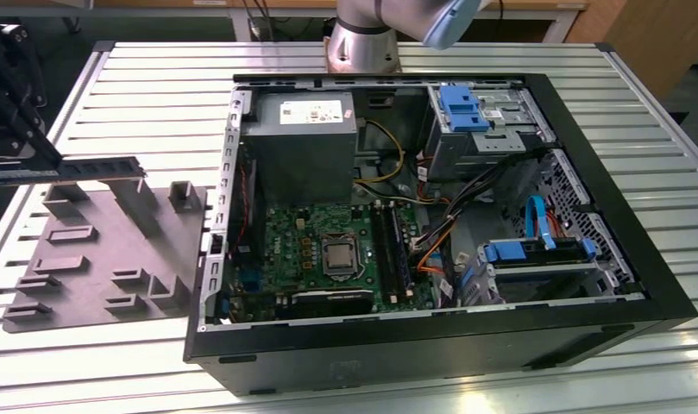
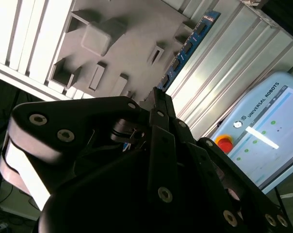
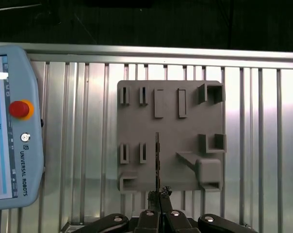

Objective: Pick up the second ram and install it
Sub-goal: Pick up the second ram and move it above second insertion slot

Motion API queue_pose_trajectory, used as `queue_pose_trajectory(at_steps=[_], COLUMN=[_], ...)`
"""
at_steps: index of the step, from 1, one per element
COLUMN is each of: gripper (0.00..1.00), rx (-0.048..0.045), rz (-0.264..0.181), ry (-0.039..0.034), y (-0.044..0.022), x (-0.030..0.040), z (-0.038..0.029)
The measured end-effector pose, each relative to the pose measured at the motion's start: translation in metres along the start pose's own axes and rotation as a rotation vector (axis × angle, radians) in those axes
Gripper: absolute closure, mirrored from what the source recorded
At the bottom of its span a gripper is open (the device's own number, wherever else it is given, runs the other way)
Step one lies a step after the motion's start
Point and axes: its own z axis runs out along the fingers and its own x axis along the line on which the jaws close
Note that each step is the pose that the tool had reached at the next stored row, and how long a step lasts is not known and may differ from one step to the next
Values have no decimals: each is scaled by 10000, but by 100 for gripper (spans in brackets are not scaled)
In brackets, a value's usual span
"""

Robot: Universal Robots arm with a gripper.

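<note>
The second ram (image 1: 84, 169) is a long thin dark stick held level over the far end of the grey fixture plate (image 1: 96, 259), at the exterior view's left. My gripper (image 1: 27, 168) is shut on the stick's middle. In the first wrist view the ram (image 3: 157, 160) shows edge-on, running out from my gripper (image 3: 160, 192) across the plate (image 3: 185, 136). The second wrist view shows its blue-green board (image 2: 190, 46) reaching out from the gripper (image 2: 157, 97). The stick does not touch the plate's upright blocks.
An open computer case (image 1: 625, 259) lies on the slatted table at the exterior view's right, with the motherboard (image 1: 314, 228) and black slot rails (image 1: 390, 250) inside. A teach pendant (image 3: 10, 126) lies beside the plate. The arm's base (image 1: 361, 43) stands behind the case.
</note>
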Motion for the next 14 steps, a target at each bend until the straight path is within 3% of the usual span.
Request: queue_pose_trajectory(at_steps=[14], gripper=[89], rx=[1], rz=[0], ry=[-1], y=[-160], x=[1], z=[-5])
